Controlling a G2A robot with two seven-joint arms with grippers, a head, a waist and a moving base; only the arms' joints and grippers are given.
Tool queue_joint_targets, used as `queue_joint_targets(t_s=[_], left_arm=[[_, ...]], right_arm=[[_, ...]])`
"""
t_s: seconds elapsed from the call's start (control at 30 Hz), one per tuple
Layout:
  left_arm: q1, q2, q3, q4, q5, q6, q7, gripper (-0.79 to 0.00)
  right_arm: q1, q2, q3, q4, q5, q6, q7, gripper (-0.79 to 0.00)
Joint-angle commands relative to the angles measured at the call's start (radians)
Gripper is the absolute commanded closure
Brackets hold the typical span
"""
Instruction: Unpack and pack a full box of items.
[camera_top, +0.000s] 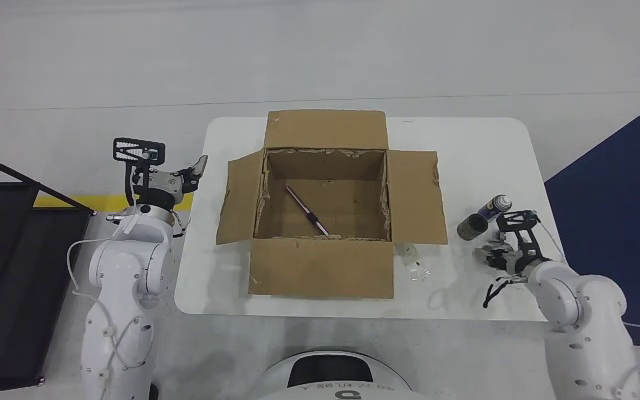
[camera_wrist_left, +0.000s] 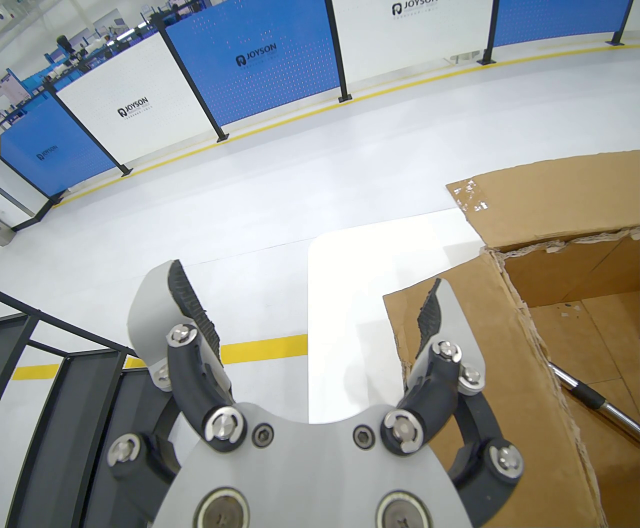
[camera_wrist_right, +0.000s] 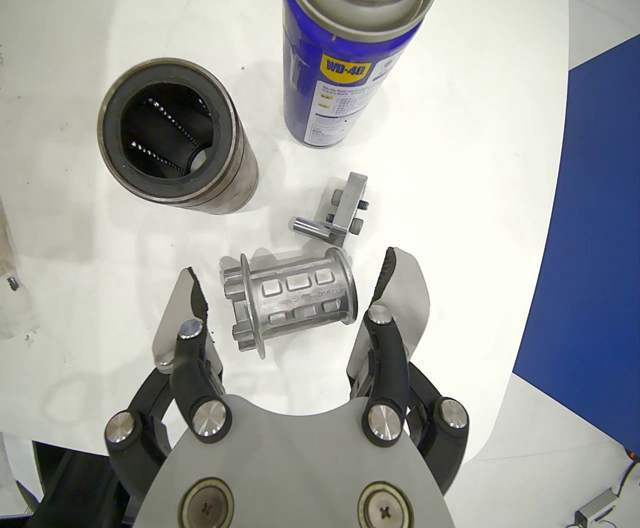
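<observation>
Two hands flank the open cardboard box (camera_top: 320, 268) that sits mid-counter (camera_top: 470, 150) with all four flaps folded out. Left of the box, just beside its left flap at the counter's edge, our left hand (camera_wrist_left: 305, 295) hangs with its fingers spread wide and nothing between them. Inside the box we see a single slim metal rod (camera_top: 307, 210) with a dark grip, lying slantwise on the bottom. Near the box's right front corner a few small pale bits (camera_top: 415, 266) lie on the counter. Farther right of the box stand a dark hollow cylinder (camera_wrist_right: 175, 140) and, just beside it, a blue spray can (camera_wrist_right: 340, 75), both upright. Nearby lies a small bolted bracket (camera_wrist_right: 340, 215). Our right hand (camera_wrist_right: 290, 280), well right of the box, has its fingers parted on either side of a ribbed metal sleeve (camera_wrist_right: 295, 300) that lies on its side, with gaps showing at both ends.
</observation>
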Motion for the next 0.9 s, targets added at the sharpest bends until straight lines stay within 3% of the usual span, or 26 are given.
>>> queue_joint_targets(t_s=[0.0, 0.37, 0.7, 0.87], left_arm=[[0.0, 0.0, 0.0, 0.0, 0.0, 0.0, 0.0, -0.785], [0.0, 0.0, 0.0, 0.0, 0.0, 0.0, 0.0, -0.785], [0.0, 0.0, 0.0, 0.0, 0.0, 0.0, 0.0, -0.785], [0.0, 0.0, 0.0, 0.0, 0.0, 0.0, 0.0, -0.785]], right_arm=[[0.004, 0.001, -0.003, 0.003, 0.003, -0.002, 0.006, -0.785], [-0.019, 0.01, 0.056, -0.022, 0.115, -0.032, 0.002, -0.785], [-0.085, 0.03, 0.258, -0.023, 0.531, -0.219, 0.067, -0.785], [-0.094, 0.037, 0.319, -0.025, 0.525, -0.205, 0.067, -0.785]])
